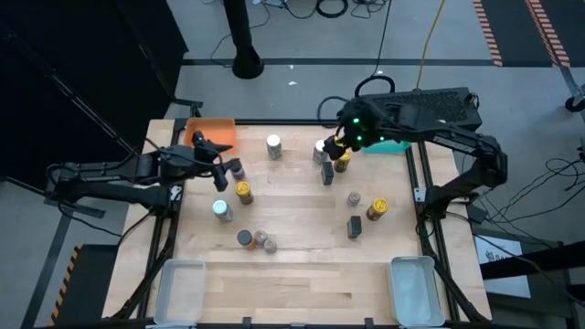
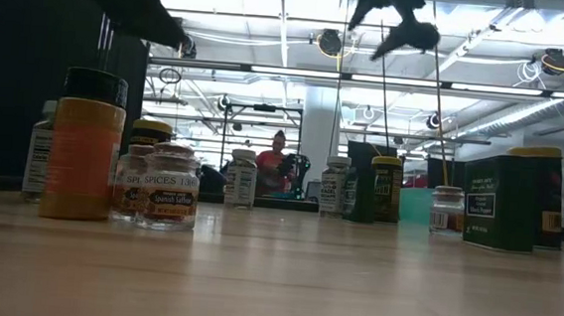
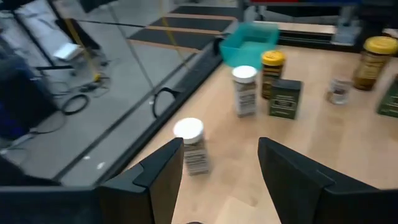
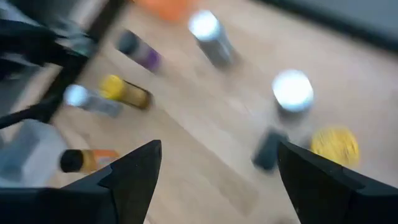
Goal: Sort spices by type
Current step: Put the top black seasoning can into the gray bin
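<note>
Several spices stand scattered on the wooden table (image 1: 302, 274): white-topped jars (image 1: 273, 146) (image 1: 321, 149), yellow-lidded ones (image 1: 243, 191) (image 1: 377, 209), dark ones (image 1: 245, 238) (image 1: 355, 227) and a purple-labelled one (image 1: 236, 169). My left gripper (image 1: 219, 157) hovers open near the orange tray (image 1: 212, 132); in its wrist view the fingers (image 3: 165, 177) stand apart, with a white-topped jar (image 3: 193, 146) beyond them. My right gripper (image 1: 335, 144) hangs open above the white-topped and yellow-lidded jars (image 1: 343, 161) at the far right. Its wrist view (image 4: 217, 180) shows nothing between the fingers.
A teal tray (image 1: 391, 144) sits at the far right, under the right arm. Two clear trays (image 1: 180, 288) (image 1: 416, 288) stand at the near corners. Bare wood lies between them along the near edge. In the low view a person (image 2: 277, 163) shows far behind the table.
</note>
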`<action>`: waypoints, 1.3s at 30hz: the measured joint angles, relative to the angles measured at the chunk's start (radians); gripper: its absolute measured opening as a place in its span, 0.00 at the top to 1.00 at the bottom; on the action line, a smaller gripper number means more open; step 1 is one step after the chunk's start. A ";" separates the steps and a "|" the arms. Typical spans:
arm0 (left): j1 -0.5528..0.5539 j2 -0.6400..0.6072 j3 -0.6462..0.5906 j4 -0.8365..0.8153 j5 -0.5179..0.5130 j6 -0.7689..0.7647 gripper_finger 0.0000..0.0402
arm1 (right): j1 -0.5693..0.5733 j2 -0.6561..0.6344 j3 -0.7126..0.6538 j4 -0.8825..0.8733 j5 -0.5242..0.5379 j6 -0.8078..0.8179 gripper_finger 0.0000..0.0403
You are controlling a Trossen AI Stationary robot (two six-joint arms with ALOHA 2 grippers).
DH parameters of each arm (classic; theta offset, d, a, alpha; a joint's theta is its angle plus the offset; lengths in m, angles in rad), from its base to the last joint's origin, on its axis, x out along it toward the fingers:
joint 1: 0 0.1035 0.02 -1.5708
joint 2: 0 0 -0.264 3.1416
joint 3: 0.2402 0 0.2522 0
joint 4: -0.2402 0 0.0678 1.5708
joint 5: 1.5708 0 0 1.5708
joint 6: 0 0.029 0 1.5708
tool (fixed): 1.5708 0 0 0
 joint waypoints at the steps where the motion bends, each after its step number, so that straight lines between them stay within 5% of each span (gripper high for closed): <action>1: 0.000 -0.001 0.000 0.000 -0.017 0.000 0.47 | 0.000 0.018 0.008 -0.044 0.001 0.036 0.26; 8: 0.000 -0.002 0.000 0.003 -0.073 0.045 0.47 | 0.007 0.119 0.014 -0.219 -0.016 0.149 0.26; 26: 0.000 -0.002 0.000 0.045 -0.081 0.077 0.47 | 0.034 0.359 0.015 -0.188 -0.042 0.167 0.26; 39: 0.000 -0.002 0.000 0.054 -0.081 0.068 0.47 | 0.028 0.391 0.015 -0.176 0.045 0.164 0.26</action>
